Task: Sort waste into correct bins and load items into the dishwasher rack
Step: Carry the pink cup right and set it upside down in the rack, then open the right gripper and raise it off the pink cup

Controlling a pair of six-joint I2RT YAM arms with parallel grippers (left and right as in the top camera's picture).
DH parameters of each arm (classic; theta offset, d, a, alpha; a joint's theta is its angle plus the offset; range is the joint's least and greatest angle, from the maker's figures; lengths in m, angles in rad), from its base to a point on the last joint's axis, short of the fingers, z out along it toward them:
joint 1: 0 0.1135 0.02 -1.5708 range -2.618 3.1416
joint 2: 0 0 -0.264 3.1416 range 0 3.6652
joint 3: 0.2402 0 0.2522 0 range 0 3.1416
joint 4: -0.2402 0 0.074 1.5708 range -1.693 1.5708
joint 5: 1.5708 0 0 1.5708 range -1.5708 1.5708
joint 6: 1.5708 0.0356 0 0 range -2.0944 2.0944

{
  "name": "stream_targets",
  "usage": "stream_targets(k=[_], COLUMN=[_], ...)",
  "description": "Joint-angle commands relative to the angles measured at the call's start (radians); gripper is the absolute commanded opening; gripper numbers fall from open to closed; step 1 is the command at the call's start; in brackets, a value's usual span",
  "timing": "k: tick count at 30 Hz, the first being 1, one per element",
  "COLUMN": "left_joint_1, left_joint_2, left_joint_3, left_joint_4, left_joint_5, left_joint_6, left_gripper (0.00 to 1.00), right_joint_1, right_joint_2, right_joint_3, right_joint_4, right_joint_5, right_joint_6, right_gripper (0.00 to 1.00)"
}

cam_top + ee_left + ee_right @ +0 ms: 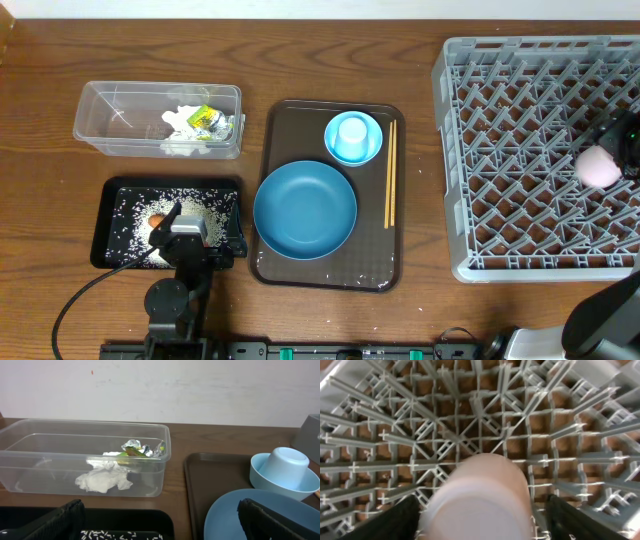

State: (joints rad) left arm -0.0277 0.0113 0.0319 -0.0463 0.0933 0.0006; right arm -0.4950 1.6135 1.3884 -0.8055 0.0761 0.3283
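Note:
My right gripper (pixel 480 515) hangs over the right side of the grey dishwasher rack (pixel 520 150). Its jaws are open, and the small white cup (pixel 480 500) sits blurred between them, clear of the right finger. In the overhead view the white cup (pixel 598 167) lies on the pegs. My left gripper (pixel 167 522) is open and empty above the black tray (pixel 100 225), which holds rice (pixel 190 200) and a carrot (pixel 157 220). The clear tub (pixel 30 460) contains tissue (pixel 105 480) and a wrapper (pixel 137 450).
A brown serving tray (pixel 290 120) in the middle carries the blue dish (pixel 305 210), a light-blue bowl (pixel 372 150) with an upturned light-blue cup (pixel 352 133) in it, and chopsticks (pixel 390 173). The rack wall (pixel 450 160) rises beside the tray.

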Motion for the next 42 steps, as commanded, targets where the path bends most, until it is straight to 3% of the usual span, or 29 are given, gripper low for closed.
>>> stream_targets(k=[1,6,12,14,22,24,25,26,29,32,35,38,42], left_joint_1=[0.006,0.006,0.006,0.006,0.006,0.006,0.006,0.006,0.006,0.006,0.006,0.006,0.006], left_joint_2=[-0.006,-0.006,-0.006,-0.006,-0.006,-0.006,-0.006,-0.006,-0.006,-0.006,-0.006,-0.006,-0.006], left_joint_3=[-0.028,-0.028,-0.028,-0.028,-0.028,-0.028,-0.028,-0.028,-0.028,-0.028,-0.028,-0.028,-0.028], left_joint_4=[-0.015,-0.016,-0.015,-0.015,-0.016,-0.015,-0.016,-0.015,-0.015,-0.015,-0.015,-0.016,-0.016], left_joint_5=[-0.004,-0.004,-0.004,-0.004,-0.004,-0.004,-0.004,-0.004,-0.004,-0.004,-0.004,-0.004,-0.004], left_joint_6=[0.006,0.006,0.006,0.006,0.006,0.006,0.006,0.006,0.006,0.006,0.006,0.006,0.006], left_gripper=[0.99,0.99,0.99,0.99,0.99,0.99,0.99,0.99,0.99,0.99,0.99,0.99,0.99], right_joint_1=[-0.001,-0.001,0.028,0.065,0.345,0.435,0.481,0.521,0.57,0.52,0.384,0.203,-0.008], right_joint_2=[0.004,-0.023,-0.111,-0.149,-0.195,-0.179,-0.168,-0.159,-0.153,-0.18,-0.196,-0.182,-0.133], right_joint_3=[0.005,0.005,0.005,0.005,0.005,0.005,0.005,0.005,0.005,0.007,0.007,0.007,0.007], right_joint_4=[-0.01,-0.026,-0.047,-0.047,-0.034,-0.022,-0.015,-0.014,-0.03,-0.036,-0.036,-0.032,0.009], right_joint_5=[-0.04,-0.113,-0.389,-0.457,-0.421,-0.376,-0.319,-0.217,0.104,0.239,0.253,0.173,-0.08], right_joint_6=[0.018,0.019,-0.027,-0.057,-0.055,-0.043,-0.035,-0.005,0.125,0.143,0.142,0.13,0.071], right_gripper=[0.87,0.91,0.86,0.85,0.84,0.7,0.54,0.45,0.31,0.31,0.35,0.26,0.1])
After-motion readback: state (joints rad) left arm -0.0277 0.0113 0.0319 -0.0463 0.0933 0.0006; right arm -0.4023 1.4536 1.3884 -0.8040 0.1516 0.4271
